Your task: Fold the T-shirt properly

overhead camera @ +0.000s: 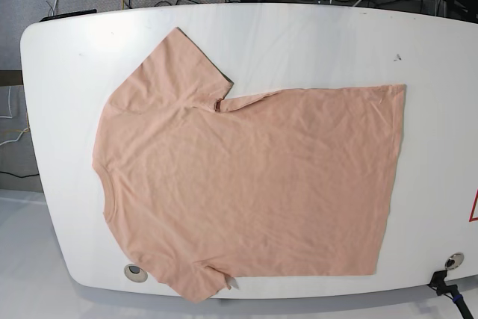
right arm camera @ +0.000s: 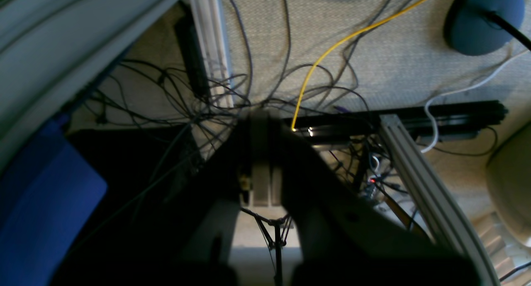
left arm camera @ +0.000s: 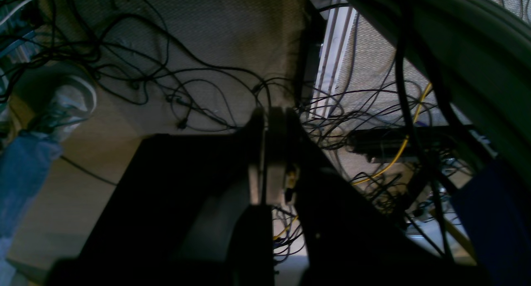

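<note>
In the base view the salmon-peach T-shirt [overhead camera: 246, 184] lies spread flat on the white desk [overhead camera: 314, 35], plain side up; its round neck sits at nine o'clock by the desk's edge, one short sleeve reaches toward eleven o'clock, the other hangs over the near edge at seven o'clock, and the hem runs straight at three o'clock; both grippers show at the top edge of this view. The left wrist view looks down at carpet and tangled black cables [left arm camera: 174, 83]; the left pincer [left arm camera: 271, 153] hangs over them with jaws together, holding nothing. In the right wrist view the right pincer [right arm camera: 261, 166] is likewise pressed together and empty, a yellow cable [right arm camera: 327, 54] running toward one o'clock.
</note>
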Controlling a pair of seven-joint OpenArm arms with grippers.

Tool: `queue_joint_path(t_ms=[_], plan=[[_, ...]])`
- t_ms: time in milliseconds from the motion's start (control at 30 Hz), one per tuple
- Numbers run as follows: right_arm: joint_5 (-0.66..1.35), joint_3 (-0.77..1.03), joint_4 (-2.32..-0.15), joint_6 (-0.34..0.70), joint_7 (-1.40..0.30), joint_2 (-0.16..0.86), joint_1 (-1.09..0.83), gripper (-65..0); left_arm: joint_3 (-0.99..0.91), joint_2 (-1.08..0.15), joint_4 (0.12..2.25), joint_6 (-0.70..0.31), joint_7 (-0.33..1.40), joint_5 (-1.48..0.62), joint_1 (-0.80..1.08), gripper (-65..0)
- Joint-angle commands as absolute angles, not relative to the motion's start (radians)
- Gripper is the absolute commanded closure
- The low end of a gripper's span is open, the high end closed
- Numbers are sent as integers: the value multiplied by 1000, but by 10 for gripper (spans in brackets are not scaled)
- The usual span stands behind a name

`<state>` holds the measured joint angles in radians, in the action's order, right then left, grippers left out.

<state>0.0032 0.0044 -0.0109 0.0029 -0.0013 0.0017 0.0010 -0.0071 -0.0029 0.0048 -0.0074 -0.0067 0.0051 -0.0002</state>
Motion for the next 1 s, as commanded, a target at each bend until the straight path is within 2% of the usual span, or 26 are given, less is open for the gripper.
queue_joint_path(t_ms=[0,967], plan=[[-1,4,-19,4,17,0,-2,0,-2,-3,12,-10,-15,-2,4,0],[-39,6,-24,-20,22,-4,-12,0,-4,-9,22,-12,-15,-6,24,0]])
